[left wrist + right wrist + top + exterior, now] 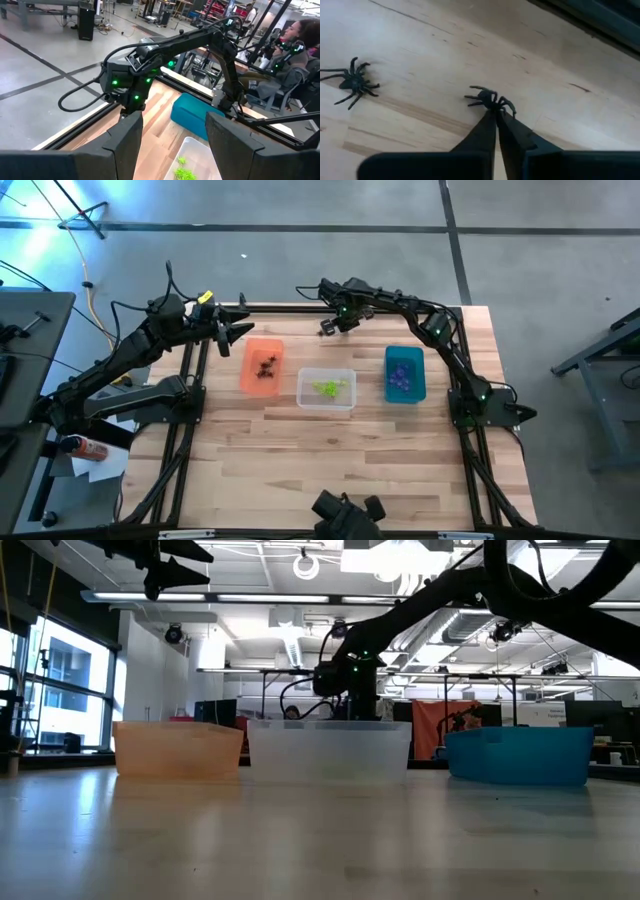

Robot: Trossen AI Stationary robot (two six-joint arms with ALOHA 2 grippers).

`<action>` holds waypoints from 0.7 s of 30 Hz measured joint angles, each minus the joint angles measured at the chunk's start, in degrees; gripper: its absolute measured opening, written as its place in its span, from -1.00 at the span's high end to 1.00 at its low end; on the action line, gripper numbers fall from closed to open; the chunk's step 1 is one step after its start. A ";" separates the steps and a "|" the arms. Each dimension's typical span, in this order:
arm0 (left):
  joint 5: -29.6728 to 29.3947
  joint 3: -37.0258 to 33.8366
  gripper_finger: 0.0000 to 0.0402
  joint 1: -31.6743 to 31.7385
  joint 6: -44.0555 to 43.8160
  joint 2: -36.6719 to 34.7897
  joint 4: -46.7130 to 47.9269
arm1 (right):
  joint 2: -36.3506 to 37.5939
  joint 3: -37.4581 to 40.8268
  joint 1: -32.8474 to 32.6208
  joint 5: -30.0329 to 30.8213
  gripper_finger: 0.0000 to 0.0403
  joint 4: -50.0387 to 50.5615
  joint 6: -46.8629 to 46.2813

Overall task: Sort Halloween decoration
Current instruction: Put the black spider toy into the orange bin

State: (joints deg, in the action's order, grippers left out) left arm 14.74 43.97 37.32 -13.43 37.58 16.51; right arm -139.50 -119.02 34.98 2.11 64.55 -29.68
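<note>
The right gripper (496,114) is low over the bare wood at the far edge of the table (300,450). Its fingers are pressed together, and their tips touch a black spider (490,100) that lies directly at them; if it is really pinched, I cannot tell. A second black spider (351,82) lies on the wood, well apart to the side. The left gripper (232,333) waits open above the orange bin (262,367).
</note>
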 joint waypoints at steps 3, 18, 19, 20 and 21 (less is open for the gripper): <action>0.00 0.00 -0.01 0.00 0.00 -0.18 0.25 | 0.00 0.00 0.00 0.35 0.92 0.07 1.02; -0.04 0.02 -0.01 0.00 0.04 -1.27 0.27 | 15.96 7.65 -2.51 6.68 1.00 -1.26 15.64; -0.06 0.02 -0.01 0.00 0.04 -1.29 0.27 | 18.76 11.71 -2.88 6.34 1.00 -3.79 15.62; -0.06 0.02 -0.01 0.00 0.04 -1.27 0.27 | 21.88 16.42 -3.37 5.54 1.00 -6.47 15.55; -0.05 0.02 -0.01 0.00 0.06 -1.27 0.24 | 25.49 21.78 -3.98 5.19 1.00 -9.75 15.19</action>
State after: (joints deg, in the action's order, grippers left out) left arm 14.69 43.99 37.32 -13.37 36.32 16.75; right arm -114.01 -97.24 31.00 7.30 54.80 -14.49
